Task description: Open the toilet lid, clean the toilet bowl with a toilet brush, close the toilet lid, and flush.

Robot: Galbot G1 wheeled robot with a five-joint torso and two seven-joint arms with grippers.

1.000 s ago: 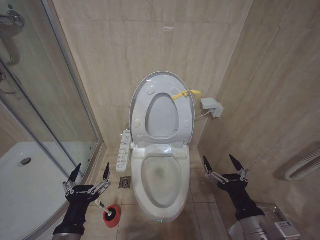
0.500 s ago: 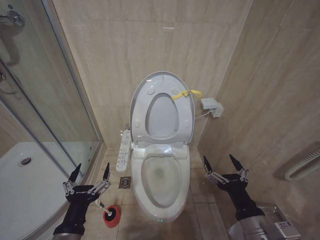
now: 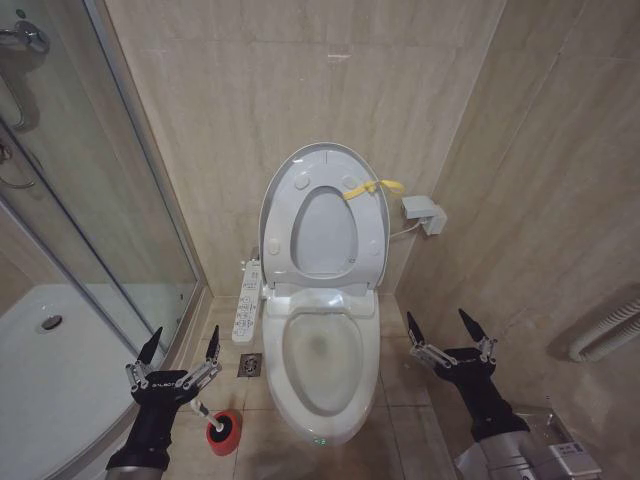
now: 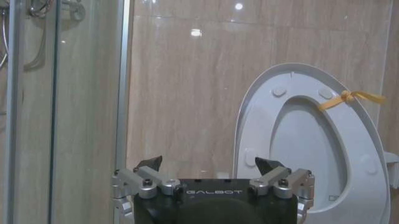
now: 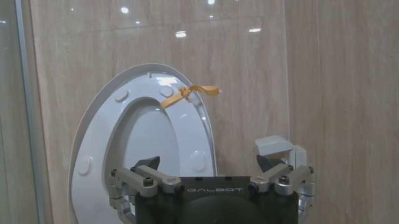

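Change: nothing has moved across the last second; both arms hang where they were and the scene is the same, so I judge the robot is pausing between the lid step and the brush step
Tiled wall: beige glossy stone tiles behind and to the right of the toilet, close on the right arm's side
Shower enclosure (image 3: 90, 250): curved glass screen with white tray, from 9 to 7 o'clock, tight beside the left arm, a likely limit on its swing
Toilet lid (image 3: 325, 215): large glossy white plastic oval lid, raised upright against the wall at 12 o'clock, with the seat ring up against it and a yellow strap (image 3: 372, 188) tied at its upper right edge; opening looks done
Toilet bowl (image 3: 322, 365): white ceramic elongated oval bowl at centre, about 6 o'clock, rim bare, water at the bottom; not yet scrubbed by my reading
Control panel (image 3: 246, 302): long white button strip at the bowl's left side, between bowl and shower
Left gripper (image 3: 180, 350): black, at 7 o'clock, jaws spread apart and holding nothing, just above the brush
Right gripper (image 3: 446, 328): black, at 4 o'clock beside the bowl, jaws apart, holding nothing, idle
Red cup holder (image 3: 224, 431): on the floor at 7 o'clock, left of the bowl
Toilet brush (image 3: 200, 409): thin white stick handle leaning out of the holder toward the left gripper, head hidden in the cup
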